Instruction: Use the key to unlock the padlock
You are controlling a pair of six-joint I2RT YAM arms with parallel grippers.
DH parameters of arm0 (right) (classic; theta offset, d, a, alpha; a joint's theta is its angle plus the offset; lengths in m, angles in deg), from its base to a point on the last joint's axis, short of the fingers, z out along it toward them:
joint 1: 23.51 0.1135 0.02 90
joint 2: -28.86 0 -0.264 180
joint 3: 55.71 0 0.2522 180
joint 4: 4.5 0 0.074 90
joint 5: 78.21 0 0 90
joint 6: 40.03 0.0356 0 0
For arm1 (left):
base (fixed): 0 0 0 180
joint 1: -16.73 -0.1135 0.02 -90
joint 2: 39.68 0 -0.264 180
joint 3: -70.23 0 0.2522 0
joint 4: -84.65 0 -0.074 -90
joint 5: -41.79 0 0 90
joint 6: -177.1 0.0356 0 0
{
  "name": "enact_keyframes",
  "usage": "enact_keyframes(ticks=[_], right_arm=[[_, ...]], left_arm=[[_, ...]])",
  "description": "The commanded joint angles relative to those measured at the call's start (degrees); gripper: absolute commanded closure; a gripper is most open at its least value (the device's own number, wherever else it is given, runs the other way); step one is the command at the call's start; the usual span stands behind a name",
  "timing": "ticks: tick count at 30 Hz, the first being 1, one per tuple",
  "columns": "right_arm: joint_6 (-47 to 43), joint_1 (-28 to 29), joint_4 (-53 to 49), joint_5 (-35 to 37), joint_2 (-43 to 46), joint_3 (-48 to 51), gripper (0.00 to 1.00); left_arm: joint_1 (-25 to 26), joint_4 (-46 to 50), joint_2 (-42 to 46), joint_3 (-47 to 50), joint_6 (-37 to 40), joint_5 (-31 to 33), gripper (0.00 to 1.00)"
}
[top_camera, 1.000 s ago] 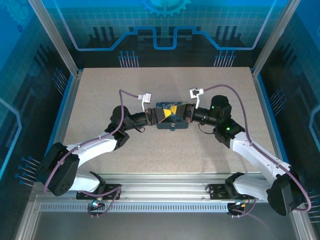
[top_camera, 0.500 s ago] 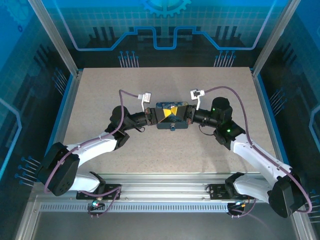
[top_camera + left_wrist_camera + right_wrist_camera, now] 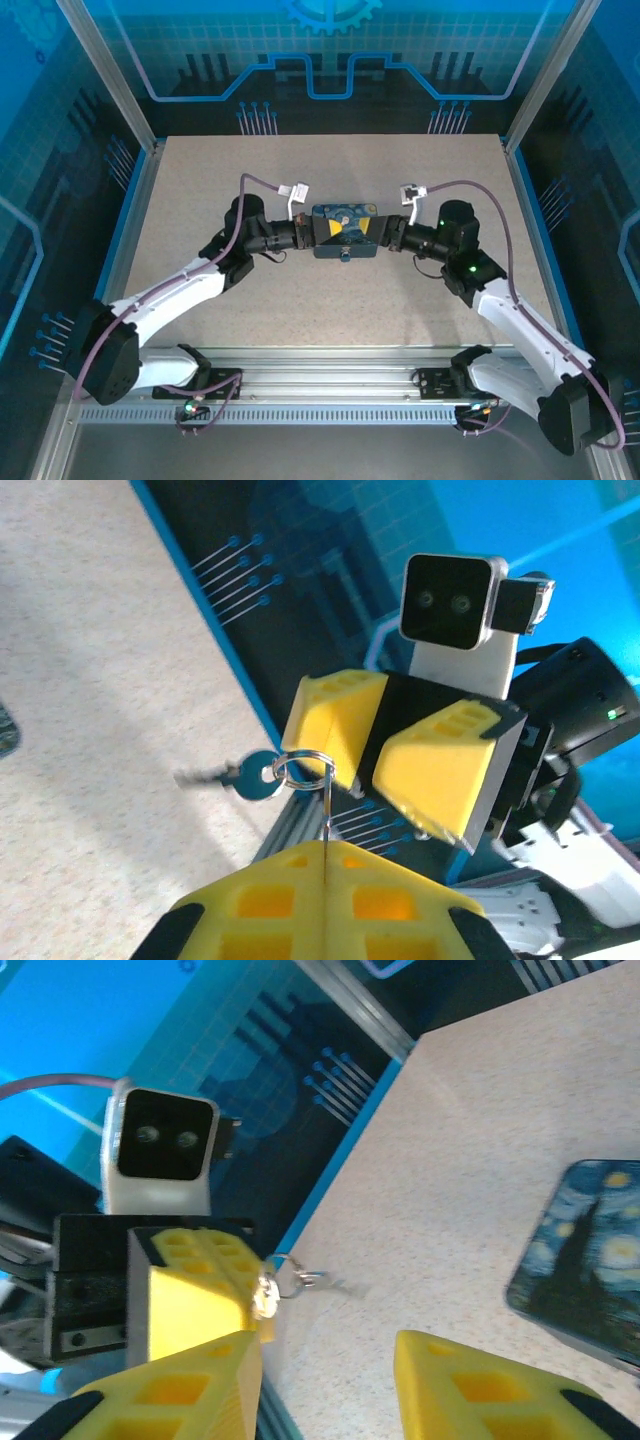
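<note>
1. Currently I am pinching the key's wire loop [image 3: 267,1296] in the closed left end effector [image 3: 327,850], above the surface [image 3: 200,200], so the key [image 3: 248,781] is dangling free.
2. The right end effector [image 3: 325,1348] is gaping wide, empty, probably to take that key.

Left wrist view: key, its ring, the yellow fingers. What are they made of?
Key: round head matte teal, coated or plastic-capped; blade grey and blurred, likely metal. Ring: thin silvery wire with glints, metal. Left gripper fingers: matte yellow with recessed pockets, probably moulded or printed plastic.
</note>
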Motion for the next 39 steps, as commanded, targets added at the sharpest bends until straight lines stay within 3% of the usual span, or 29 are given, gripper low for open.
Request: enact_keyframes(ticks=[1,8,17,27,39], right_arm=[[-4.2,-1.8,-7.7,1.1,2.2,0.7,0.58],[-9.8,-2.2,-12.9,-0.1,1.8,-0.3,0.57],[-10.9,-0.9,-6.0,-20.5,-7.5,-4.4,0.63],[-10.8,3.8,-1.7,-25.1,-11.6,-6.1,0.58],[-13.2,6.2,-3.9,-27.5,-13.6,-8.3,0.65]], left_arm=[[-0.9,25.5,2.0,-6.2,13.3,-1.4,1.0],[-2.8,54.2,-3.5,-18.6,28.9,-4.2,1.0],[-2.7,71.5,-10.8,-30.4,42.6,-10.9,1.0],[-1.9,73.7,-10.8,-32.3,45.7,-14.1,1.0],[-1.1,71.6,-10.1,-32.3,45.0,-14.7,1.0]])
